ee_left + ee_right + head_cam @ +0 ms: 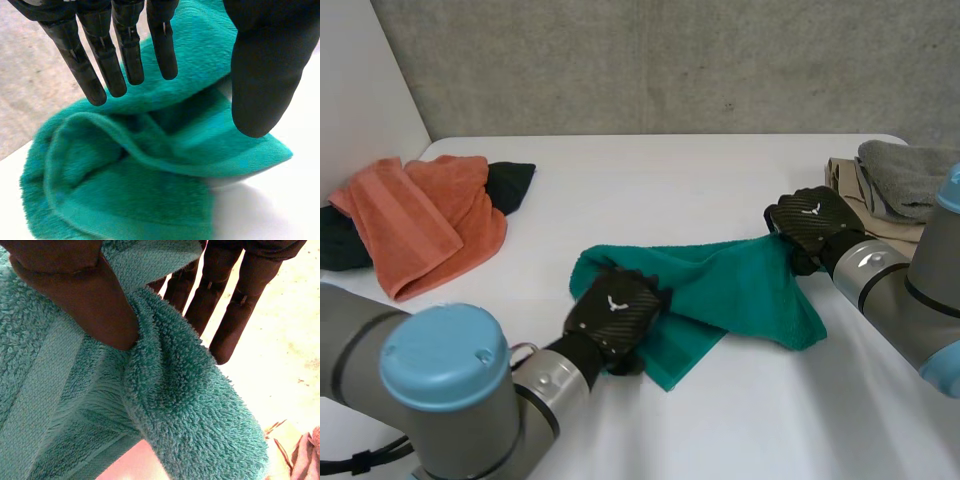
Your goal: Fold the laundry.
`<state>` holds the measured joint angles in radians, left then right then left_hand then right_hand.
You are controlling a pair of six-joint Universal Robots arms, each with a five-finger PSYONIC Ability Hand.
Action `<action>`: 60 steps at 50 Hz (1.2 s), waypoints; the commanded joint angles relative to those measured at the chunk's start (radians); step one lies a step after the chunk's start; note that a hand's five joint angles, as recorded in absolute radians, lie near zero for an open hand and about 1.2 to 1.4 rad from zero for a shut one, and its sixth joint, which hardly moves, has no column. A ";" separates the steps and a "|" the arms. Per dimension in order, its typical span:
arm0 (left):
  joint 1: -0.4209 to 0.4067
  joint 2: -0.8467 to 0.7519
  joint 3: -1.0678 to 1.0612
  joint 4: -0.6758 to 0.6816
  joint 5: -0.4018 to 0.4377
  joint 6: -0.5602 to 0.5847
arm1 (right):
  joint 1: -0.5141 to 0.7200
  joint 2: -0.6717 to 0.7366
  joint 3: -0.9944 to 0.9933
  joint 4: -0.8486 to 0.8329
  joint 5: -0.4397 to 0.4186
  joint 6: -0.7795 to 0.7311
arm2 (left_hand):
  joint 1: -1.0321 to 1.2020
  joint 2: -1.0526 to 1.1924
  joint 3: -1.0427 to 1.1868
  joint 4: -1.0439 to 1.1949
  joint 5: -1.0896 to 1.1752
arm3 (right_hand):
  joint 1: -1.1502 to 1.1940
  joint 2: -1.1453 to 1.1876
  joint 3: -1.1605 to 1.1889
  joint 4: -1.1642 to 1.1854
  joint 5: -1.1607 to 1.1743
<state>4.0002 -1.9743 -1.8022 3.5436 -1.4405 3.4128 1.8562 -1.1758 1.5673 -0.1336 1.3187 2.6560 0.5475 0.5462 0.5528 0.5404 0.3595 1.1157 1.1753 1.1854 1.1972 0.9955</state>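
Me: Left hand (615, 315) moves fast just above the towel's (730, 290) left part, fingers straight, gripping nothing. Towel's mid-table (720, 170). Right hand (815, 222) pinches its right end.
Ops: Step?
Me: Mid-fold, I'd say. Next, left needs an edge.

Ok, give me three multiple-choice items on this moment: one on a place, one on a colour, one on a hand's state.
1. Where does the orange towel lie?
A) at the table's left side, on a dark cloth
B) at the table's middle
C) hanging off the table's near edge

2. What colour is the middle towel?
A) red
B) teal
C) white

3. How is the right hand?
A) open, above the table
B) shut on the middle towel
C) shut, holding nothing

Key: 1 A, the head view shows it at the left over the dark cloth. 2 B, it is teal in every view. 3 B, the right wrist view shows thumb and fingers pinching the cloth.
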 commanded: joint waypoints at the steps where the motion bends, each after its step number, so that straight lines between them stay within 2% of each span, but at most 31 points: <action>1: -0.036 -0.112 0.078 -0.003 -0.008 0.098 | -0.002 0.002 0.005 0.000 -0.001 0.006 | 0.045 0.046 0.039 0.052 0.058 | 0.281 0.221 0.211 0.199 0.226; 6: -0.084 -0.179 0.159 -0.014 -0.009 0.196 | -0.006 0.010 0.014 -0.001 -0.004 0.006 | 0.051 0.052 0.045 0.058 0.064 | 0.281 0.221 0.211 0.199 0.226; 9: -0.084 -0.195 0.172 -0.020 -0.009 0.220 | -0.006 0.016 0.016 -0.001 -0.004 0.004 | 0.051 0.052 0.045 0.058 0.064 | 0.281 0.221 0.211 0.199 0.226; 27: -0.087 -0.261 0.210 -0.031 -0.009 0.223 | -0.006 0.050 0.017 -0.005 -0.006 0.002 | 0.074 0.075 0.069 0.081 0.087 | 0.281 0.221 0.211 0.199 0.226; 33: -0.081 -0.279 0.253 -0.029 -0.011 0.221 | -0.005 0.053 0.017 -0.006 -0.006 0.002 | 0.256 0.257 0.251 0.263 0.269 | 0.281 0.221 0.211 0.199 0.226; 39: -0.079 -0.304 0.296 -0.029 -0.009 0.223 | -0.003 0.053 0.019 -0.006 -0.006 0.002 | 0.306 0.307 0.301 0.313 0.319 | 0.281 0.221 0.211 0.199 0.226; 42: -0.078 -0.327 0.322 -0.031 -0.008 0.223 | -0.003 0.053 0.020 -0.006 -0.006 0.002 | 0.403 0.404 0.397 0.410 0.416 | 0.281 0.221 0.211 0.199 0.226; 49: -0.059 -0.351 0.377 -0.034 -0.009 0.220 | -0.006 0.053 0.020 -0.008 -0.006 0.001 | 0.848 0.850 0.843 0.856 0.862 | 0.281 0.221 0.211 0.199 0.226; 56: -0.047 -0.331 0.389 -0.034 -0.031 0.221 | -0.008 0.047 0.010 -0.006 -0.001 0.002 | 0.849 0.850 0.843 0.856 0.862 | 0.281 0.221 0.211 0.199 0.226; 60: -0.024 -0.223 0.357 -0.034 -0.112 0.214 | -0.008 0.033 -0.012 0.003 -0.001 -0.004 | 0.849 0.850 0.843 0.856 0.862 | 0.281 0.221 0.211 0.199 0.226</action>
<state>3.9542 -2.3065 -1.4124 3.5094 -1.4712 3.6332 1.8490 -1.1286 1.5798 -0.1392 1.3163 2.6579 1.1354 1.1936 1.1890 1.1962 0.9692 1.1157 1.1753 1.1904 1.1974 0.9955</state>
